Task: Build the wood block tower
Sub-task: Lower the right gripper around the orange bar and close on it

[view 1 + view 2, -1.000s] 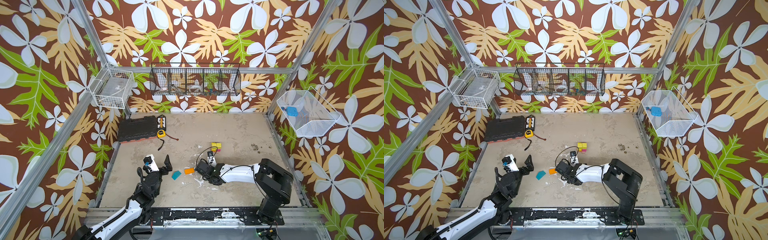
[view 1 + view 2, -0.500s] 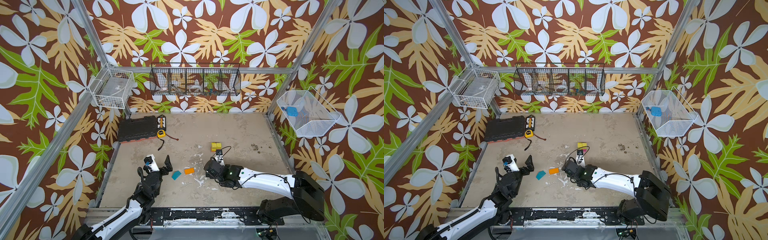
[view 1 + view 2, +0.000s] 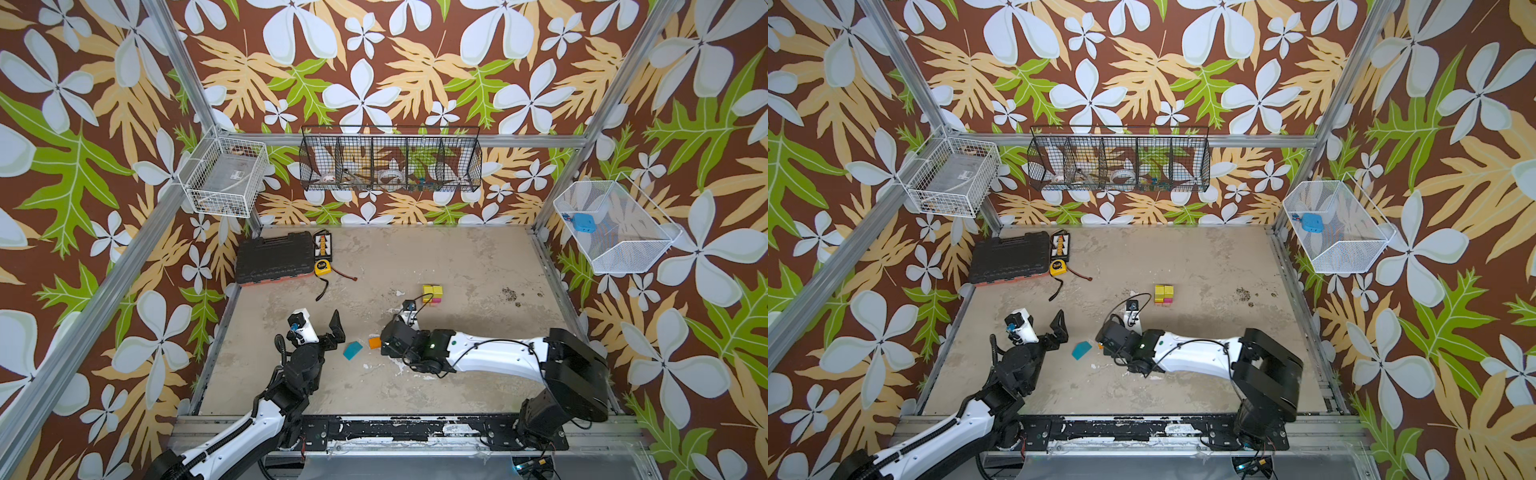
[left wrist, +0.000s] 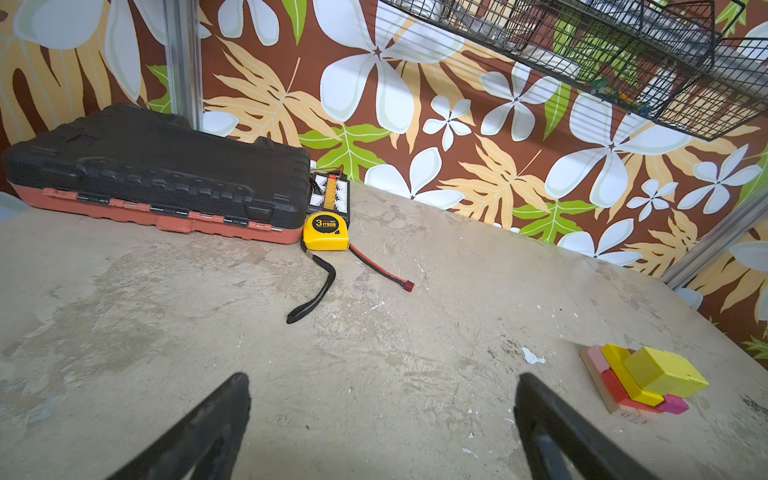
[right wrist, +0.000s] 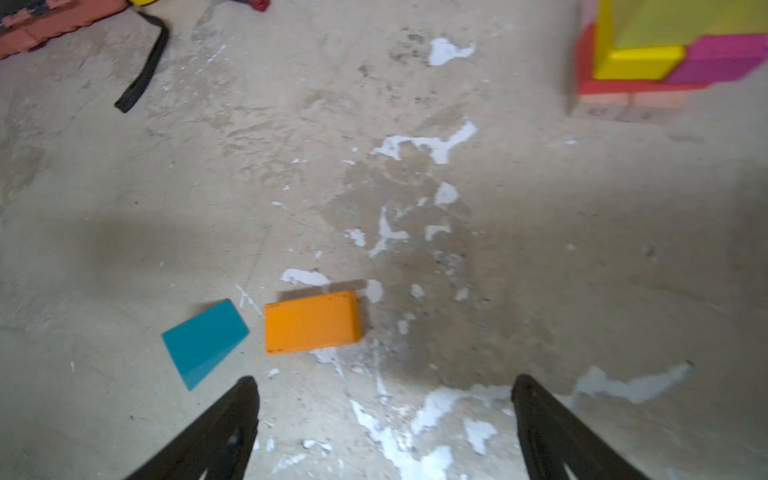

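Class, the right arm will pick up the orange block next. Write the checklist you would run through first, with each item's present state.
1. Right end effector open and empty: ok.
2. Orange block lying flat, free of the teal piece: ok, small gap between them.
3. Orange block between the right jaws: not ok, it lies ahead of them, off-centre.
4. Tower upright: ok.
5. Left end effector out of the path: ok, open, on the teal piece's far side.
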{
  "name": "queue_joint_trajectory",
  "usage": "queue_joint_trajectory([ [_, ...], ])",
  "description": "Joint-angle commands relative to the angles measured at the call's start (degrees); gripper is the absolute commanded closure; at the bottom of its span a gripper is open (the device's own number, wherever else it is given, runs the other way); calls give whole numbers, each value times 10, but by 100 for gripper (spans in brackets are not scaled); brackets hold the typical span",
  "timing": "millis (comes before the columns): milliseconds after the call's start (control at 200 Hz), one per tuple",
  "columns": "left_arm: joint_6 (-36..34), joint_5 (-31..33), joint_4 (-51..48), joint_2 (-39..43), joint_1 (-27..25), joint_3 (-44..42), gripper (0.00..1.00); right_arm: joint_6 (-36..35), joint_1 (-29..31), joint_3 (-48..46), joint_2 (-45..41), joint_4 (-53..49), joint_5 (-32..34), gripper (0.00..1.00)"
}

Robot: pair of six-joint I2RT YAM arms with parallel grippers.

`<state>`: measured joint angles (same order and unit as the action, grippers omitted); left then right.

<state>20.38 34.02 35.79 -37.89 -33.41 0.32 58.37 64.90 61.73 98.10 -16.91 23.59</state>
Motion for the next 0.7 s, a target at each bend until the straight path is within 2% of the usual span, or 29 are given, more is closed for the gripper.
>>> queue_joint_trajectory([
  [0,-4,9,11,6,1,-6,0,-27,14,64,56,-40,8,5],
  [165,16,47,-9,21,1,-5,0,-34,13,94,104,-47,35,2],
  [335,11,35,-5,16,1,-5,0,-50,11,101,126,-42,30,1],
  [696,11,35,-5,0,1,1,0,-75,3,137,185,-38,-2,13],
])
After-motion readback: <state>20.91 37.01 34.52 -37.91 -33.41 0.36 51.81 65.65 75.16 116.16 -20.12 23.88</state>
